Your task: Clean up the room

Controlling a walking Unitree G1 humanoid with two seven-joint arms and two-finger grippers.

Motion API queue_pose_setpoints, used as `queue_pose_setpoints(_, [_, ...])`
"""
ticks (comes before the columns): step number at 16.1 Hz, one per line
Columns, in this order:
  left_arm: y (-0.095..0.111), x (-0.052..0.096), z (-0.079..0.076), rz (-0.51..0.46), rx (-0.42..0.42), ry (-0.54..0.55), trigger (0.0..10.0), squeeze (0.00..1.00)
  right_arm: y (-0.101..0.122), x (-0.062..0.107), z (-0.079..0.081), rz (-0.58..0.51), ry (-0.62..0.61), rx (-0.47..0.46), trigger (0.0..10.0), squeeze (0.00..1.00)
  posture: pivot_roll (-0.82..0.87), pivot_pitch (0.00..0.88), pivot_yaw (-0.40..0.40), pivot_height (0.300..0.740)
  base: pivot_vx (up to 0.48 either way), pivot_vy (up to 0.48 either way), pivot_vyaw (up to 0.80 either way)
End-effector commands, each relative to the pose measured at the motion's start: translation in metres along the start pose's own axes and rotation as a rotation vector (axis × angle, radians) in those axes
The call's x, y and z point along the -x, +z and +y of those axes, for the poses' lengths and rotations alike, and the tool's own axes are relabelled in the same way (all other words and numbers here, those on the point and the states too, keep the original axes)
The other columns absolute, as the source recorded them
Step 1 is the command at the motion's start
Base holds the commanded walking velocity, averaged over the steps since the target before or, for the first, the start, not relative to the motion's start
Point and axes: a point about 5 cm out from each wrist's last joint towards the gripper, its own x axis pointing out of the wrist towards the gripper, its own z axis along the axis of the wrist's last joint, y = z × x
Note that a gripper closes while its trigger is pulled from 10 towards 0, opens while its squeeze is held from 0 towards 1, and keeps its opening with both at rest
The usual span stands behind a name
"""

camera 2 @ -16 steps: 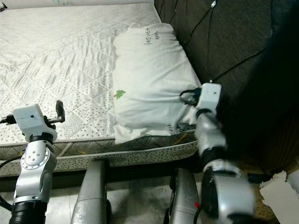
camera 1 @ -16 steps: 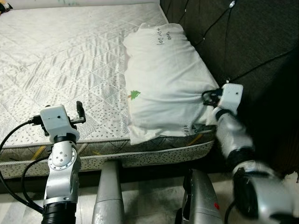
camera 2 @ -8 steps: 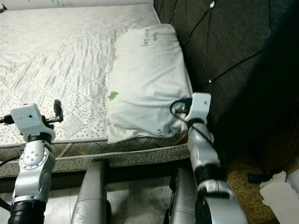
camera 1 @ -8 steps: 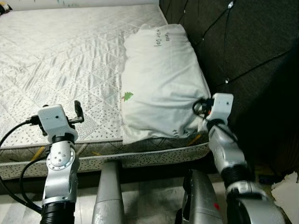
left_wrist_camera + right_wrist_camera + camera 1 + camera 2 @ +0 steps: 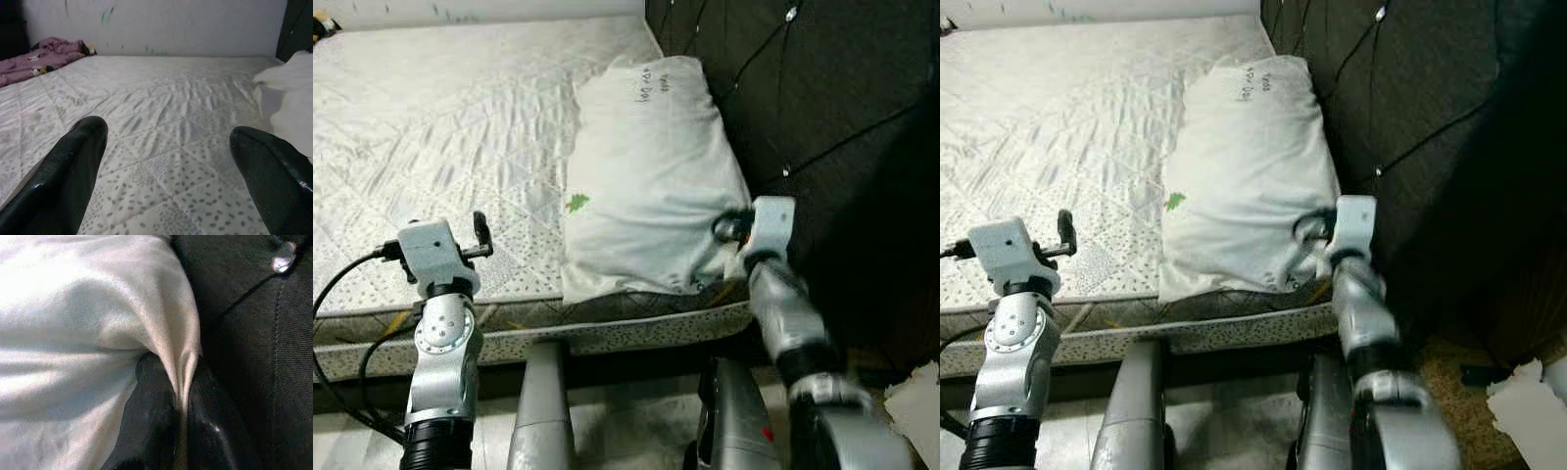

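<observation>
Plainly, white pillow with 1 green mark, possibly a tree, corner pinched in right gripper; left gripper spread.

A white pillow lay at the mattress's 3 o'clock side, against the dark tufted headboard. The right gripper met its near corner; the left gripper hovered at 8 o'clock.

The quilted mattress lies open ahead of the left gripper, whose fingers stand wide apart, with a purple cloth (bunched at the far corner). The white pillow blocks the right side, pressed close against the dark tufted headboard, leaving almost no gap there.
</observation>
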Motion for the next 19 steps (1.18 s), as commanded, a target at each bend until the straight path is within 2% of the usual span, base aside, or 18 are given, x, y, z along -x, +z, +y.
queue_pose_setpoints(1, [0.000, -0.002, 0.005, -0.001, -0.009, 0.015, 10.0, 0.00, 0.011, -0.007, -0.019, 0.006, -0.092, -0.025, 0.0, 0.00, 0.10, 0.000, 0.029, 0.526, 0.000, 0.000, 0.00])
queue_pose_setpoints(3, [-0.002, 0.000, 0.010, 0.003, -0.013, 0.038, 10.0, 0.00, 0.035, -0.016, -0.049, -0.002, -0.220, -0.054, 0.0, 0.00, 0.11, 0.000, 0.019, 0.526, 0.000, 0.000, 0.00])
queue_pose_setpoints(6, [-0.004, 0.000, 0.006, 0.003, -0.008, 0.046, 10.0, 0.00, 0.064, -0.019, -0.075, -0.055, -0.320, -0.044, 0.0, 0.00, 0.11, 0.000, 0.005, 0.526, 0.000, 0.000, 0.00])
queue_pose_setpoints(8, [-0.001, -0.004, 0.004, -0.014, -0.016, 0.046, 10.0, 0.00, 0.060, -0.020, -0.071, -0.045, -0.297, -0.028, 0.0, 0.00, 0.10, 0.000, 0.003, 0.526, 0.000, 0.000, 0.00])
queue_pose_setpoints(11, [-0.001, -0.007, 0.003, -0.017, 0.013, 0.042, 10.0, 0.00, 0.023, -0.014, -0.041, 0.013, -0.168, 0.038, 0.0, 0.00, 0.09, 0.000, 0.007, 0.526, 0.000, 0.000, 0.00])
queue_pose_setpoints(12, [-0.002, -0.007, 0.002, -0.011, 0.017, 0.035, 10.0, 0.00, 0.016, -0.012, -0.034, 0.018, -0.138, 0.044, 10.0, 0.25, 0.08, 0.000, 0.007, 0.526, 0.000, 0.000, 0.00])
queue_pose_setpoints(13, [-0.001, -0.006, -0.001, -0.018, 0.040, 0.010, 10.0, 0.00, 0.004, -0.007, -0.017, 0.015, -0.057, 0.063, 10.0, 1.00, 0.07, 0.000, 0.003, 0.526, 0.000, 0.000, 0.00])
queue_pose_setpoints(16, [-0.004, -0.004, -0.003, -0.009, 0.071, 0.022, 10.0, 0.00, 0.009, -0.002, 0.003, -0.085, 0.052, 0.095, 10.0, 1.00, 0.06, 0.000, -0.007, 0.526, 0.000, 0.000, 0.00])
queue_pose_setpoints(18, [-0.006, -0.004, -0.001, 0.002, 0.059, 0.032, 10.0, 0.00, 0.030, 0.000, 0.013, -0.234, 0.073, 0.105, 10.0, 1.00, 0.07, 0.000, -0.020, 0.526, 0.000, 0.000, 0.00])
queue_pose_setpoints(19, [-0.006, -0.005, 0.003, -0.002, 0.045, 0.046, 10.0, 0.00, 0.043, 0.001, 0.023, -0.310, 0.098, 0.124, 10.0, 1.00, 0.08, 0.000, -0.027, 0.526, 0.000, 0.000, 0.00])
